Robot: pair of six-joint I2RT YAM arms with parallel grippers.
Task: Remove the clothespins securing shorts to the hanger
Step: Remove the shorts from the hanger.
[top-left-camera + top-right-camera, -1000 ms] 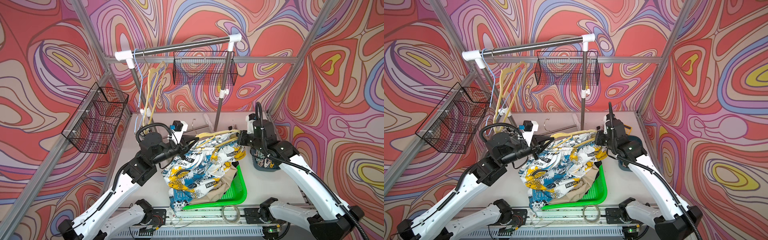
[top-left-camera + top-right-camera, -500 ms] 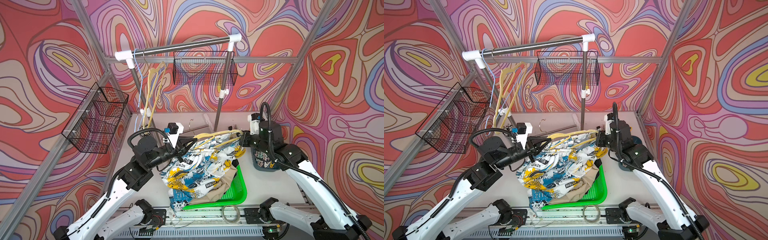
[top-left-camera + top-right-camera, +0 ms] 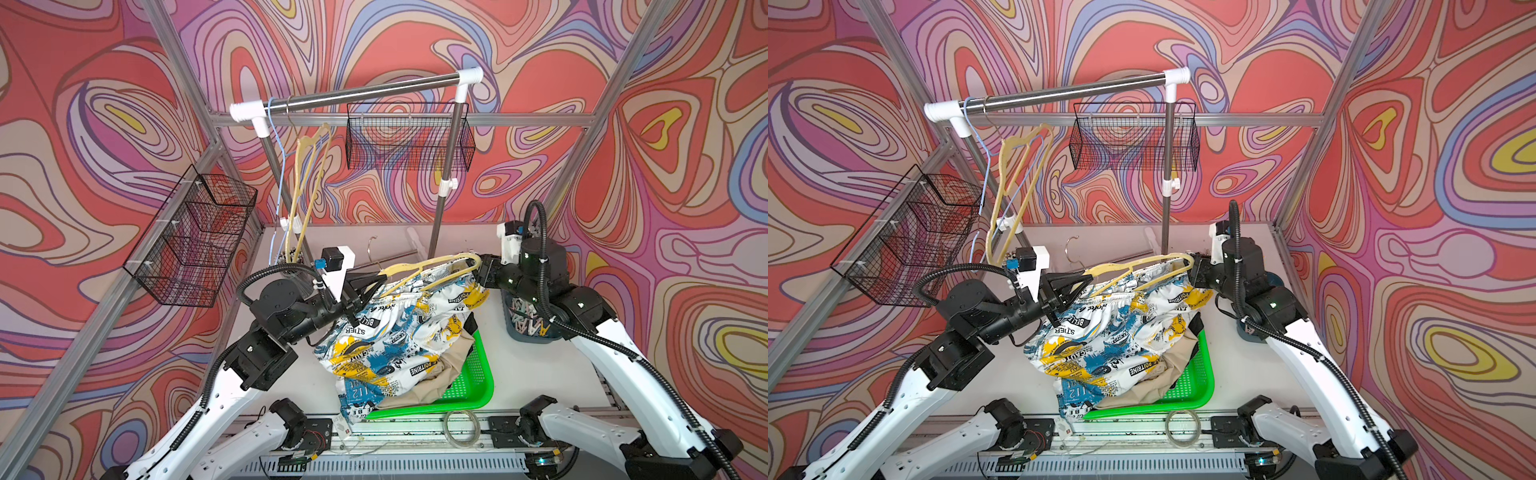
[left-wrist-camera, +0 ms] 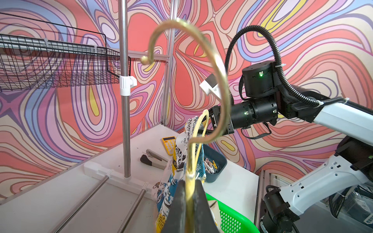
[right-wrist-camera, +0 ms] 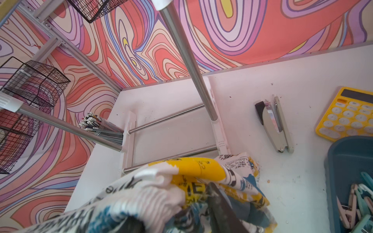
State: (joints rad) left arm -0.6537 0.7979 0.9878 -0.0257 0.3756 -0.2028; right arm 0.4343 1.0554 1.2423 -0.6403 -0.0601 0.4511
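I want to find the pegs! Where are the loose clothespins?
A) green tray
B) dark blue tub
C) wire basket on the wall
B: pink and mint clothespins lie in the dark blue tub beside the yellow calculator.

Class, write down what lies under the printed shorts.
Beige shorts show beneath the printed shorts, lying in the green tray. Anything deeper under the fabric is covered.
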